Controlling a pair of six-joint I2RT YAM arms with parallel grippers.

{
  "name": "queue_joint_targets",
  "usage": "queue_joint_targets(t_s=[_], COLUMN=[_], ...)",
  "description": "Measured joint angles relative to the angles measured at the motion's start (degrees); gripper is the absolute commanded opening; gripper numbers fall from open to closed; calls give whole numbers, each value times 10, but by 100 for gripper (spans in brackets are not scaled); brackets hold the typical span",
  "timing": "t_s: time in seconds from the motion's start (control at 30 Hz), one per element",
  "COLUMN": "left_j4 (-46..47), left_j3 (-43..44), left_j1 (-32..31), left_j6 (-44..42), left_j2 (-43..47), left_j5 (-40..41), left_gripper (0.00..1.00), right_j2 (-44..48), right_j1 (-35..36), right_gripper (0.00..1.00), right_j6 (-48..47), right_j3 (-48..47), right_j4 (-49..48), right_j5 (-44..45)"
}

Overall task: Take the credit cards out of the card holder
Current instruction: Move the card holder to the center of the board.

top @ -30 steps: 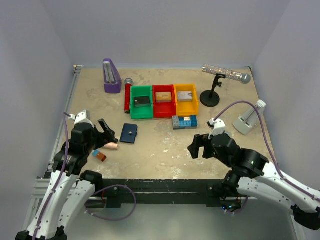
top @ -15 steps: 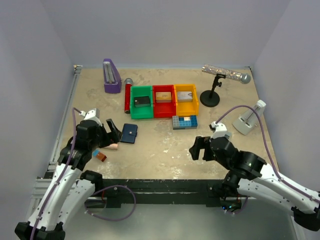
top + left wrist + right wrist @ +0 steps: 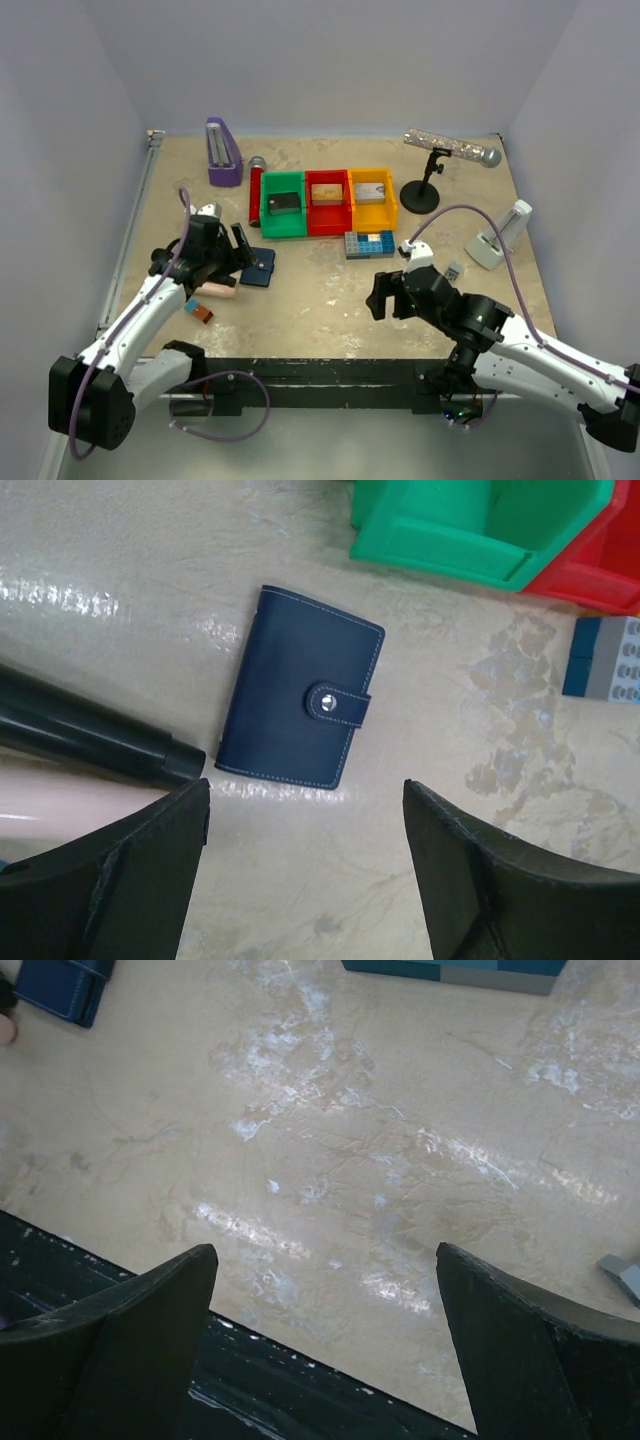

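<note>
The card holder [image 3: 258, 267] [image 3: 305, 700], a navy folding wallet, lies closed on the table with its snap tab [image 3: 338, 702] fastened. My left gripper [image 3: 240, 252] [image 3: 306, 792] hangs open just short of the holder's near edge, nothing between its fingers. In the bins behind it lie credit cards: a black one [image 3: 285, 202] in the green bin, a gold-tan one [image 3: 325, 193] in the red bin, a silvery one [image 3: 370, 190] in the yellow bin. My right gripper [image 3: 378, 296] [image 3: 325, 1260] stands open over bare table near the front edge. A corner of the holder [image 3: 62, 985] shows far left in the right wrist view.
A blue studded brick plate [image 3: 368, 243] lies in front of the bins. A pink item [image 3: 220, 290] with a black rod [image 3: 90, 742] lies left of the holder, beside a small orange block [image 3: 200, 311]. At the back are a purple stand [image 3: 222, 152], a red cylinder [image 3: 256, 195] and a microphone stand [image 3: 425, 190].
My left arm has reached forward and right, up to the card holder, and its jaws have narrowed a little. My right gripper has drifted slightly left.
</note>
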State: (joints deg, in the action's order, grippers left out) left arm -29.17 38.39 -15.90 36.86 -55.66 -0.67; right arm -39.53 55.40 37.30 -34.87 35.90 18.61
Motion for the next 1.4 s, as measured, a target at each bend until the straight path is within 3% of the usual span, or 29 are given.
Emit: queue_joint_targets(t_s=[0.17, 0.9, 1.4], left_j4=[41, 133, 191], left_j3=[3, 31, -8], left_j1=[0, -16, -97], left_j6=[8, 11, 56], left_j2=[-69, -273, -262], left_j5=[26, 67, 57], left_gripper=[71, 66, 50], right_j2=[3, -33, -32], right_j1=[0, 0, 0], right_gripper=[94, 93, 91], right_j6=[3, 26, 37], right_j3=[4, 35, 66], right_j4=[-41, -128, -145], right_j5=[-31, -94, -101])
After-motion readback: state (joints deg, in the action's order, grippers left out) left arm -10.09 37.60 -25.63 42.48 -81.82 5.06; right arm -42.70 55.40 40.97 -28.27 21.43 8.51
